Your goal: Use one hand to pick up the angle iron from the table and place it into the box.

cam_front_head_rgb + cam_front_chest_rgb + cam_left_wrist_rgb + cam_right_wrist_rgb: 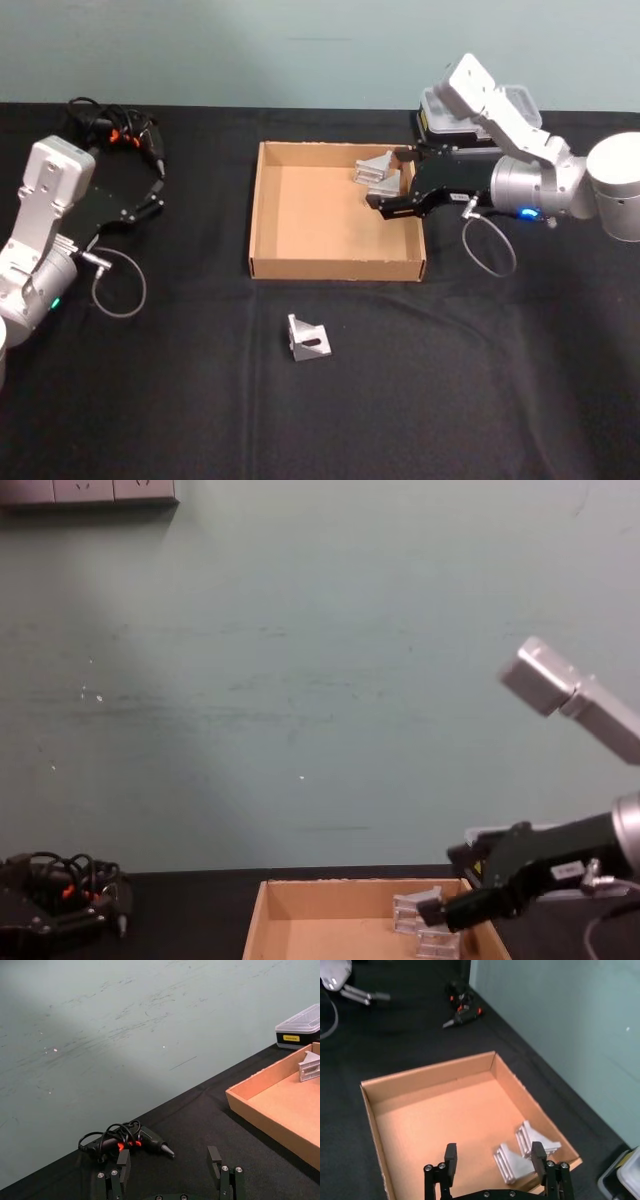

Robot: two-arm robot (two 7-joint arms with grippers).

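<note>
One silver angle iron (308,338) lies on the black table (480,380), in front of the tan box (335,268). Two more angle irons (378,172) rest in the box's far right corner; the right wrist view shows them side by side (512,1162) (537,1140). My right gripper (388,180) hovers over that corner, open and holding nothing, with its fingers (451,1157) spread above the box floor. From the chest view the right gripper (450,900) hangs just over the box's right end. My left gripper (150,190) stays at the far left, open (169,1162) and empty.
A black corded tool with orange marks (115,130) lies at the back left, near the left gripper. A black case with a clear lid (440,115) stands behind the box's right corner, under the right arm. A wall rises behind the table's back edge.
</note>
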